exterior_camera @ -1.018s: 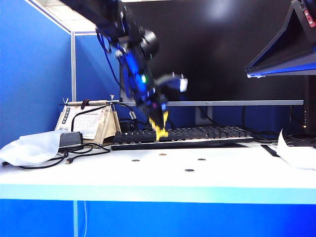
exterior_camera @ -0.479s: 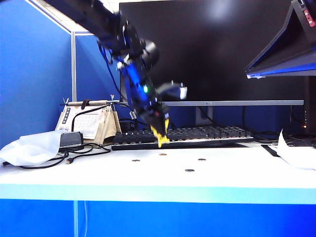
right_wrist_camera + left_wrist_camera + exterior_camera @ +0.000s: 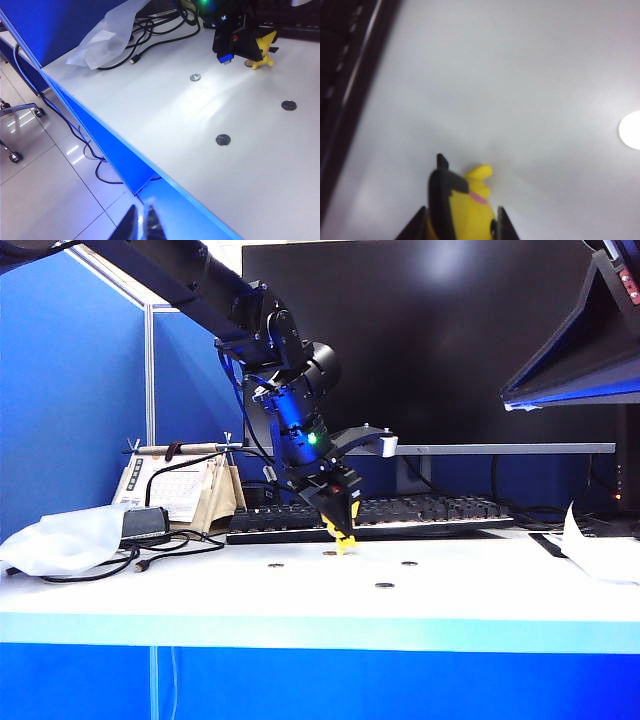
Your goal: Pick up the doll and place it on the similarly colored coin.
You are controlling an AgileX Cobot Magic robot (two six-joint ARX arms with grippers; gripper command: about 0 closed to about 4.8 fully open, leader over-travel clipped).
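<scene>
A white, smooth-topped table (image 3: 200,590) with a blue front edge carries everything. At its middle lie four small flat round coins: a grey one (image 3: 275,565) at nine o'clock, a brass-tinted coin (image 3: 328,553) at twelve, a grey one (image 3: 408,563) at three and a grey one (image 3: 384,585) at five. Behind them lies a long black keyboard (image 3: 420,512). Toward ten o'clock lie a crumpled white plastic bag (image 3: 60,540) and black cables (image 3: 150,545). White paper (image 3: 600,550) lies at three o'clock.

The black left arm (image 3: 285,360) carries blue cabling, a green light and a black claw (image 3: 341,523).
</scene>
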